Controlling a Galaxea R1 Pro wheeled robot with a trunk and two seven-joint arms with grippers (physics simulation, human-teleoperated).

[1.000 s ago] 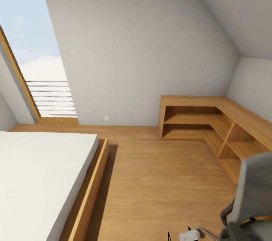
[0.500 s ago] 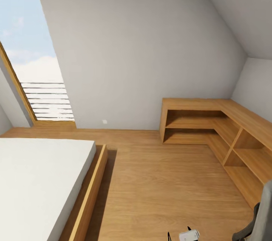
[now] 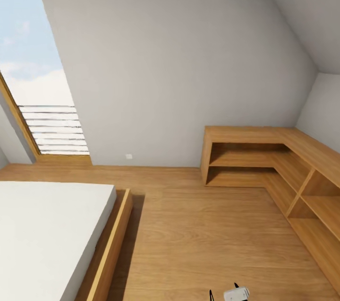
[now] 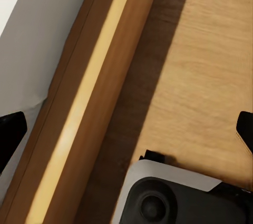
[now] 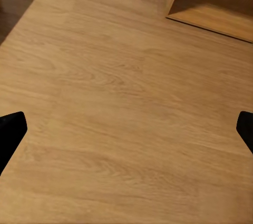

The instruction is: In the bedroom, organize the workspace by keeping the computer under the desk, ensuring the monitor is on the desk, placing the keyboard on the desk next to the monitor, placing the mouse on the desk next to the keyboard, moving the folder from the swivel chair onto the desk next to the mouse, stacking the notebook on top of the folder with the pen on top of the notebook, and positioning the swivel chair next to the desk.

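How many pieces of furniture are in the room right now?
2. A bed with a white mattress and wooden frame stands at the left under the skylight; a low L-shaped oak shelf unit fills the right corner. More may stand outside the picture.

A bed with a white mattress (image 3: 42,235) in a light wood frame (image 3: 111,249) sits at the near left. Behind it, at the far left, a tall slanted skylight (image 3: 33,64) shows blue sky and cloud, with white slats across its lower part. A light wood floor (image 3: 198,235) runs through the middle. A low oak L-shaped shelf unit (image 3: 264,159) with open compartments fills the far right corner and runs nearer along the right wall. A small white socket (image 3: 128,156) sits low on the grey sloped far wall (image 3: 179,64).
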